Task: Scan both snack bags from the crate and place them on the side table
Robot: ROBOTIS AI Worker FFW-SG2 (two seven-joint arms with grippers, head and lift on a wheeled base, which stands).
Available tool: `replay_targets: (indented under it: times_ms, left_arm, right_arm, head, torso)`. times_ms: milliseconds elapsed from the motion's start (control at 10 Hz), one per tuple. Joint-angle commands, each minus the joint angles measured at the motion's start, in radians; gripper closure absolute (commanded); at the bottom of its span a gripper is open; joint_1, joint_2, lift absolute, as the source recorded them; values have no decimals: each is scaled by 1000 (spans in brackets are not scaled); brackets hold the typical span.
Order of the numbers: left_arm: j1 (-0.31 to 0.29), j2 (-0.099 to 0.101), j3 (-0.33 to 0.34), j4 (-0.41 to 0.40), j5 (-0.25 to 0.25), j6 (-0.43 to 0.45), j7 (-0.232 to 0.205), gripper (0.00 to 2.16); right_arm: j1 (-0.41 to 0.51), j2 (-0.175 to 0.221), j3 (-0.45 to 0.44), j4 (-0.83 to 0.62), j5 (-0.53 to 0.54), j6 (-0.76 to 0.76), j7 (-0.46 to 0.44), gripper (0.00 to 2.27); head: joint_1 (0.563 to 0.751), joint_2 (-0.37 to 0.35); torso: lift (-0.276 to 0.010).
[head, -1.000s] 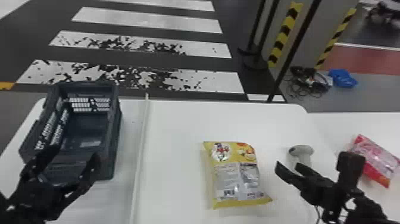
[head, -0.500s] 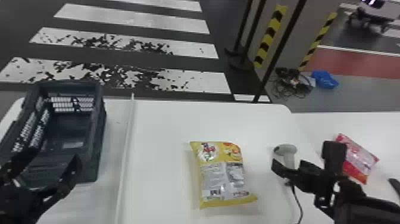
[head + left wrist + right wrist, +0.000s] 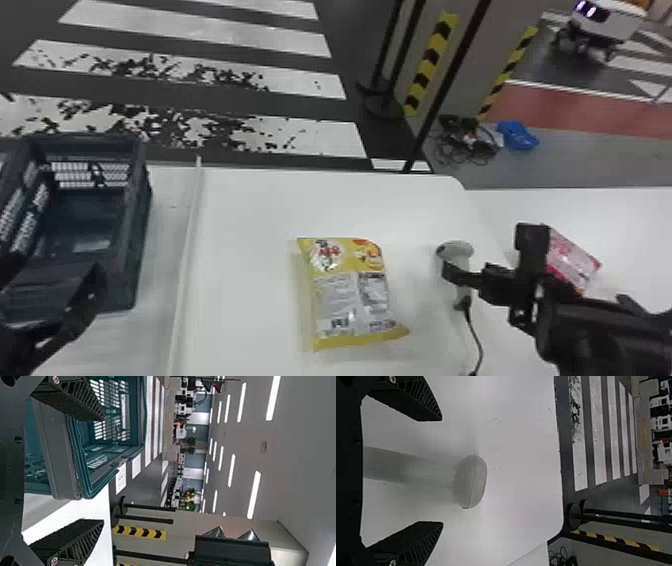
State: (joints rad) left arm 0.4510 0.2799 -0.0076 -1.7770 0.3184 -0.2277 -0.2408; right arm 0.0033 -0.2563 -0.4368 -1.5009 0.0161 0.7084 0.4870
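Left gripper [image 3: 55, 272]: set wide, its two fingers well apart; in the head view it lies low at the edge, one finger partly cut off and dark against dark. Crate [image 3: 134, 200]: grey-blue, slatted, in front of and around the left gripper as seen from the head, its near end partly covered by the fingers and its far-left side cut off; one finger overlaps it in the left wrist view. Strip [image 3: 192, 230]: white, long, on the robot's right of the left gripper, lower end cut off. Right gripper [image 3: 490, 255]: also wide, one finger pointing towards the yellow bag, the other foreshortened and hard to make out. Scanner [image 3: 455, 248]: pale grey, ahead of the right gripper's palm; in the right wrist view its handle runs between the parted fingers, clear of both, the lower part cut off. Cord [image 3: 475, 335]: black, beside the right gripper, leaving the frame below. Yellow bag [image 3: 350, 295]: one snack bag, flat on the white table [image 3: 240, 225], between the two grippers, nearer the right; whole, its small print too fine to read. Pink bag [image 3: 575, 265]: the other, on the side table [image 3: 630, 220], on the robot's right of the right gripper's fingertips, one side hidden behind that gripper; how much is covered cannot be told.
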Motion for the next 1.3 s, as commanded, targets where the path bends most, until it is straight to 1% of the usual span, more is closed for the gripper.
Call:
replay_targets:
  times_ms: [0, 200, 300, 400, 500, 700, 800, 900, 1000, 1200]
  left_arm:
    - [0, -2, 0, 2, -2, 0, 0, 80]
    - [-8, -4, -5, 8, -2, 0, 0, 80]
    - [-12, -4, -9, 8, -2, 0, 0, 80]
    - [-14, -1, -9, 8, -2, 0, 0, 80]
    - [-15, 1, -11, 8, 1, 0, 0, 80]
    - [-15, 2, -11, 8, 1, 0, 0, 80]
    - [-15, 2, -11, 8, 1, 0, 0, 80]
    - [-15, 2, -11, 8, 1, 0, 0, 80]
    - [-15, 2, -11, 8, 1, 0, 0, 80]
    - [-15, 2, -11, 8, 2, 0, 0, 80]
  right_arm:
    - [-40, -27, 4, 76, -1, 18, 10, 53]
    - [-74, -52, 9, 140, 1, 27, 30, 93]
    - [-80, -63, 7, 159, 1, 30, 32, 238]
    - [-92, -69, 9, 180, 2, 33, 41, 481]
    - [-97, -74, 9, 189, 10, 49, 55, 812]
    - [-105, -78, 15, 197, 10, 67, 64, 1804]
    - [-105, -78, 20, 197, 10, 79, 62, 2135]
    - [-98, -77, 20, 186, 8, 79, 62, 2219]
    - [-78, -75, 15, 142, 8, 89, 61, 2250]
    - [-11, -61, 12, -13, 10, 187, 58, 2250]
  head:
    - [695, -285]
    - [695, -297]
    - [695, -302]
    - [695, -307]
    - [695, -316]
    - [695, -319]
    - [695, -320]
    - [695, -318]
    - [695, -317]
    - [695, -317]
  torso:
    - [-95]
    - [-95]
    - [-95]
    - [-95]
    - [-95]
    - [-95]
    - [-95]
    - [-95]
    - [-95]
    - [-95]
